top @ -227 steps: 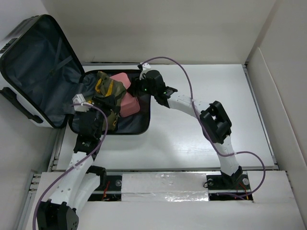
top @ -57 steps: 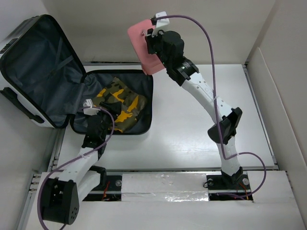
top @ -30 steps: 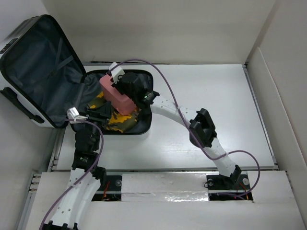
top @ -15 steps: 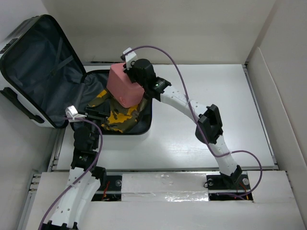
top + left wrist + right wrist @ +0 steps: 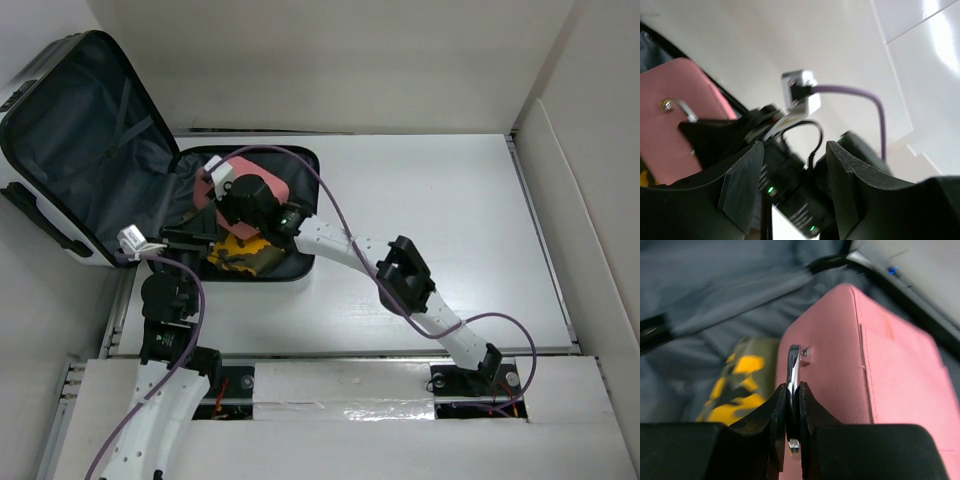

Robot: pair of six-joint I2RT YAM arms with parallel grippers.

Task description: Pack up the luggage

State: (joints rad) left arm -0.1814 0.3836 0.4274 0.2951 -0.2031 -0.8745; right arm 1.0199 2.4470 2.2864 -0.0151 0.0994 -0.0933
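Much of the open base of the luggage (image 5: 303,170), in the upper left of the top view, lies hidden under the right arm's wrist, so the right gripper (image 5: 793,396) cannot be made out from above. Only its own camera shows it: the two dark fingers are pinched almost together on a thin, shiny metal handle (image 5: 793,365) on the narrow edge of the pink case (image 5: 890,370). From above, that case shows as broad pink areas around the wrist, and how it sits in the base cannot be told. The luggage lid stands tilted up against the left wall, its far corner cut off by the frame edge; its lining is dark, matte fabric, its rim black and rounded. A crumpled camouflage garment (image 5: 240,256), olive with yellow patches, lies in the base at lower centre of the shell, blurred in the right wrist view. The pink case looks smooth and faintly grained, with a stitched seam. The left gripper (image 5: 792,186) has its blunt black fingers well apart with nothing between them; beyond the gap are the other arm's dark wrist, a white plug and a purple cable (image 5: 860,90). The table (image 5: 450,220) is plain white.
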